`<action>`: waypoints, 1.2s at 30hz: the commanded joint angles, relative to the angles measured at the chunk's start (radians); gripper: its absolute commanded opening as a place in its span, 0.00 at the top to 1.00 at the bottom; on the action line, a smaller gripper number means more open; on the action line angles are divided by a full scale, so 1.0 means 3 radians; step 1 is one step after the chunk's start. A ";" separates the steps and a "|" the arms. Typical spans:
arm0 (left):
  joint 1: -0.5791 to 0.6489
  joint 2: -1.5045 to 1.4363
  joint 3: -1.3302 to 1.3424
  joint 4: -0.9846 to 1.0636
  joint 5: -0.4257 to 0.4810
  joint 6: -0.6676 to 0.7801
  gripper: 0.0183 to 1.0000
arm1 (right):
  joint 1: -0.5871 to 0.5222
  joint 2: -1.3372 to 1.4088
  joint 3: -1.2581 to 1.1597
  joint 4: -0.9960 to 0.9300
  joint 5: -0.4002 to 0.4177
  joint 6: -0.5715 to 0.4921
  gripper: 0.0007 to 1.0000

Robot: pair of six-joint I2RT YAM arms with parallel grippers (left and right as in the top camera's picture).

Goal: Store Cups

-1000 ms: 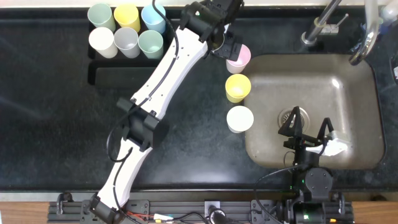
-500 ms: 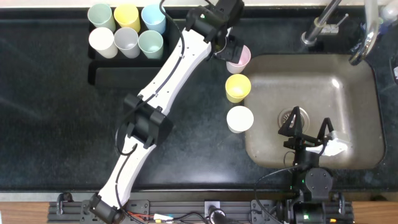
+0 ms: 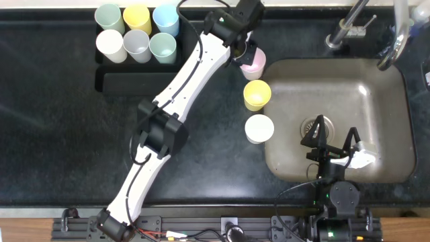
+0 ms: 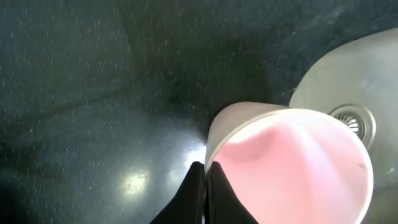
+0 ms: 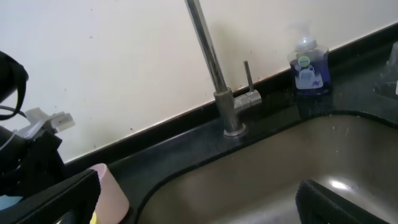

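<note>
A pink cup [image 3: 254, 62] stands out at the counter's edge beside the sink, tilted in the left wrist view [image 4: 292, 168]. My left gripper [image 3: 242, 51] is stretched far across and is shut on that cup's rim [image 4: 204, 186], one finger inside and one outside. A yellow cup [image 3: 256, 94] and a white cup [image 3: 259, 128] stand in a row nearer than it. Several pastel cups stand in a black tray [image 3: 106, 75] at the back left. My right gripper [image 3: 332, 136] hangs open over the sink, empty [image 5: 196, 202]; the pink cup [image 5: 110, 188] shows beside it.
The steel sink [image 3: 376, 101] takes up the right side, with a drain [image 3: 316, 125] and a faucet [image 5: 214, 68] behind it. A blue soap bottle [image 5: 306, 65] stands at the back wall. Bare dark counter [image 3: 60, 134] lies in front of the tray.
The left gripper has settled onto the pink cup's rim, and the cup has shifted slightly left and tipped. The right arm has not moved.
</note>
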 commanded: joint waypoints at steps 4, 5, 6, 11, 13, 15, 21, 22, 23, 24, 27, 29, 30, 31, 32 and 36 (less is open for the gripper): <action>0.0170 -0.0673 0.0126 -0.0060 -0.0291 -0.0025 0.98 | -0.0006 -0.0024 -0.0039 0.0022 0.0006 -0.0010 0.00; 0.0286 -0.0988 0.0126 -0.0253 -0.0341 -0.0072 0.98 | -0.0006 -0.0024 -0.0039 0.0022 0.0006 -0.0010 0.00; 0.0367 -0.1164 0.0126 -0.0426 -0.0392 -0.0179 0.98 | -0.0006 -0.0024 -0.0039 0.0022 0.0006 -0.0010 0.00; 0.0841 -0.1939 -0.0039 -0.1331 -0.0924 -0.0632 0.98 | -0.0006 -0.0024 -0.0039 0.0022 0.0008 -0.0010 0.00; 0.1172 -0.2494 -0.0679 -0.1249 -0.1110 -0.0654 0.98 | -0.0006 -0.0024 -0.0039 0.0022 0.0006 -0.0010 0.00; 0.1443 -0.2853 -0.1277 -0.1161 -0.1128 -0.0783 0.98 | -0.0006 -0.0024 -0.0039 0.0022 0.0006 -0.0010 0.00; 0.2408 -0.3662 -0.3508 0.0225 -0.0108 -0.0771 0.98 | -0.0006 -0.0024 -0.0039 0.0022 0.0006 -0.0010 0.00; 0.2491 -0.3658 -0.3663 0.0342 0.0025 -0.0771 0.98 | -0.0006 -0.0024 -0.0039 0.0022 0.0006 -0.0010 0.00; 0.2555 -0.3624 -0.3787 0.0432 0.0092 -0.0771 0.98 | -0.0006 -0.0024 -0.0039 0.0022 0.0006 -0.0010 0.00; 0.2580 -0.3582 -0.3827 0.0454 0.0088 -0.0772 0.98 | -0.0006 -0.0024 -0.0039 0.0022 0.0008 -0.0010 0.00; 0.2591 -0.3421 -0.3833 0.0487 0.0061 -0.0758 0.98 | -0.0006 -0.0024 -0.0039 0.0022 0.0008 -0.0010 0.00; 0.2591 -0.3304 -0.3833 0.0524 0.0070 -0.0759 0.98 | -0.0006 -0.0024 -0.0039 0.0022 0.0006 -0.0010 0.00; 0.2591 -0.3244 -0.3833 0.0526 0.0074 -0.0759 0.98 | -0.0006 -0.0024 -0.0039 0.0022 0.0006 -0.0010 0.00; 0.2591 -0.3189 -0.3833 0.0526 0.0072 -0.0760 0.98 | -0.0006 -0.0024 -0.0039 0.0022 0.0006 -0.0010 0.00; 0.2594 -0.3133 -0.3833 0.0535 0.0074 -0.0762 0.98 | -0.0006 -0.0024 -0.0039 0.0022 0.0006 -0.0010 0.00; 0.2602 -0.2918 -0.3833 0.0693 0.0062 -0.0773 0.98 | -0.0006 -0.0024 -0.0039 0.0022 0.0008 -0.0010 0.00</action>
